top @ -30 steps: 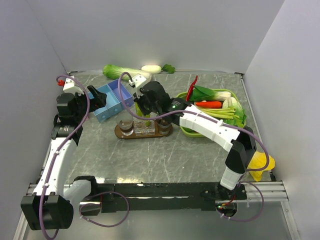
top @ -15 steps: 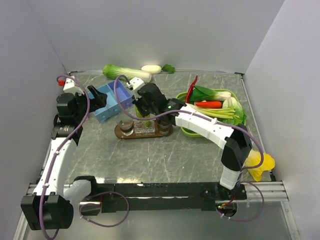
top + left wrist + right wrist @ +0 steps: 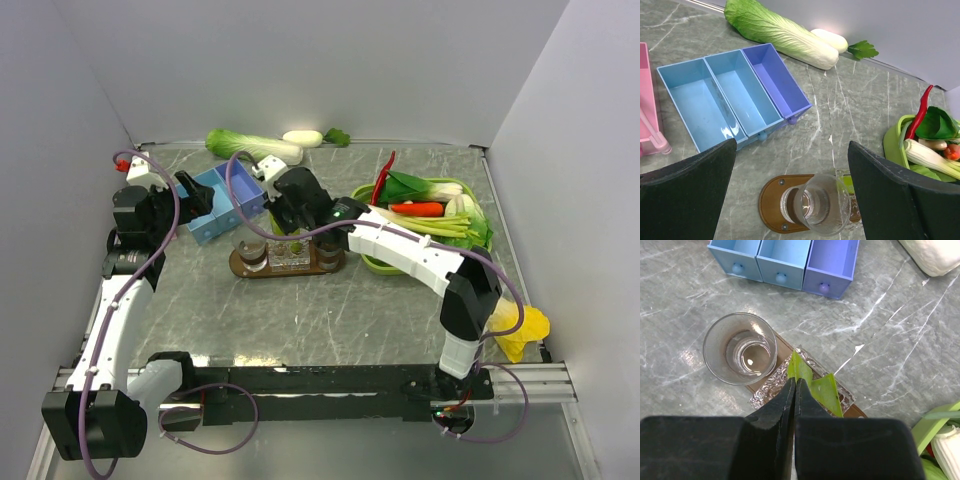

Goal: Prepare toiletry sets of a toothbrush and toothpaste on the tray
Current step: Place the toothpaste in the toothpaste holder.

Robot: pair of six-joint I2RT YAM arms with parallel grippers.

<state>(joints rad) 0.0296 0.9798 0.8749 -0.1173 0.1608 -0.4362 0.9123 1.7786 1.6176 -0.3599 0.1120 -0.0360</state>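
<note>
The tray (image 3: 240,268) is a flat oval of dark brown wood with small screw heads at its end. It lies near the middle of the grey marbled worktop (image 3: 330,320), just in front of the blue compartment box (image 3: 735,100). A smooth, round, see-through tumbler (image 3: 740,347) stands at its left end. A clear holder (image 3: 770,385) of crinkled, knobbly glass stands in the middle, and a second tumbler (image 3: 328,250) stands at the right end. One flat, light-green tube of toothpaste (image 3: 826,392) rises from the crinkled holder and another hangs above it, both tapering to points. The matt black right fingers (image 3: 785,410) are pressed tight together on the hanging tube. The left fingers (image 3: 690,190) stand wide apart, left of the tray, gripping nothing. A lime-green basket (image 3: 370,262) of vegetables sits to the tray's right.
</note>
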